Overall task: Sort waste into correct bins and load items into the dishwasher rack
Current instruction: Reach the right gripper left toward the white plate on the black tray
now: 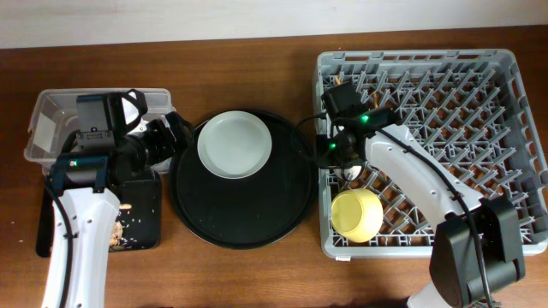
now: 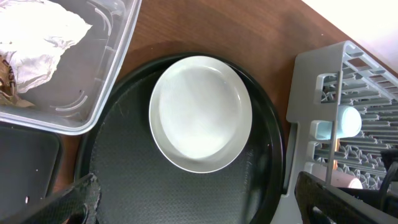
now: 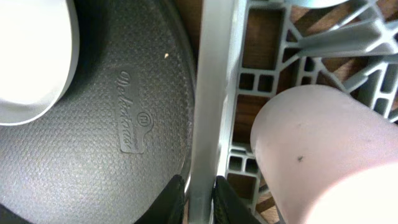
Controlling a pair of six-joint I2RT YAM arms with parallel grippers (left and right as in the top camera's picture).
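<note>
Left of the rack [image 1: 411, 58], our left pincer [image 2: 199, 202] gapes above the plate [image 2: 200, 113], probably to grasp it; our right pincer [image 3: 199, 193] is only slightly open.

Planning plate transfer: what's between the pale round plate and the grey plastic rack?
Only bare large round black tray, then a strip of wooden table; left wrist view shows it.
</note>
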